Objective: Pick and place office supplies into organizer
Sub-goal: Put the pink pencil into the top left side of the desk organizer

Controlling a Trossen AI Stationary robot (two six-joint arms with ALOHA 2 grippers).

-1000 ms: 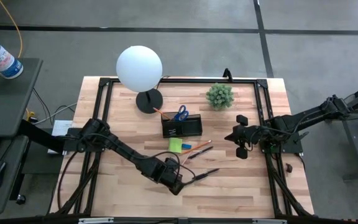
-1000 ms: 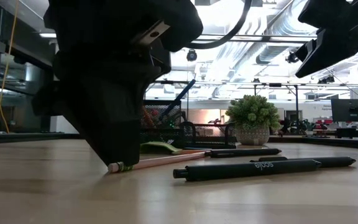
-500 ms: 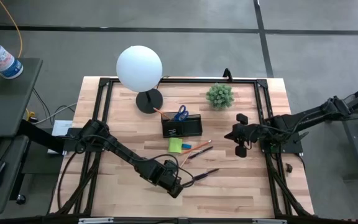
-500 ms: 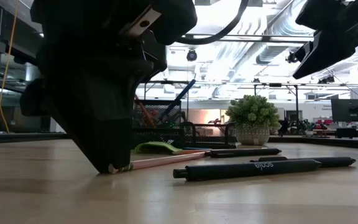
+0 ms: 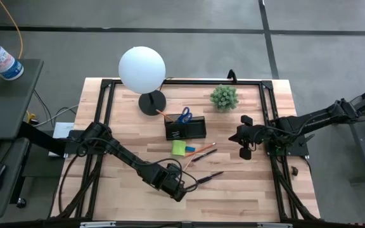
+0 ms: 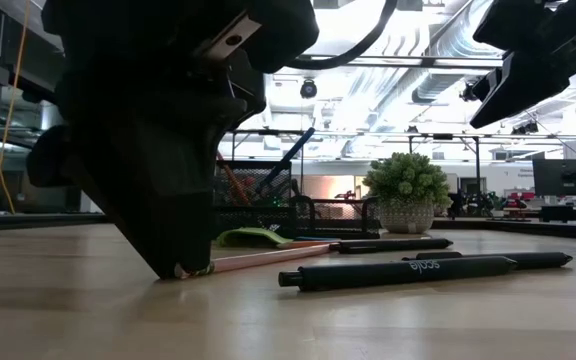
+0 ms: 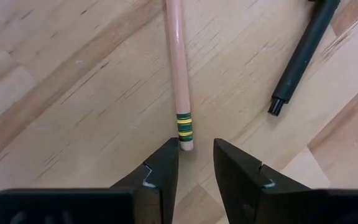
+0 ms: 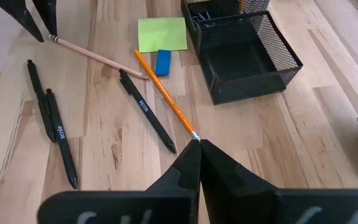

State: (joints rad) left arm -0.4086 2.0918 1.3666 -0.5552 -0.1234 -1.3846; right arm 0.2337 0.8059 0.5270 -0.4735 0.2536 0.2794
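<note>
I have the left end effector [image 7: 194, 163] down at the pale wooden surface [image 5: 233, 190], its two dark fingers [image 7: 160, 171] parted a little and straddling the eraser end of a natural-wood pencil with a green and yellow band [image 7: 178, 62]; the pencil tip sits right at the mouth of the gap, and I cannot tell whether either finger touches it, so nothing is gripped. Just beside that end effector, off to one side, lies a black pen [image 7: 300, 56], flat on the surface. In the low view the pencil [image 6: 258, 260] lies flat with its eraser end under the finger. Farther ahead of the left end effector are a lime-green sticky-note pad [image 8: 161, 32] with a small blue block [image 8: 163, 61] beside its right edge, an orange pencil [image 8: 165, 96], and further black pens [image 8: 146, 109]. The black wire-mesh organizer [image 8: 244, 53] stands beyond them, with blue-handled scissors [image 5: 184, 115] upright in it. The right end effector [image 8: 199, 146] hangs clenched and empty above the surface, its tips off to the right of the orange pencil's end.
</note>
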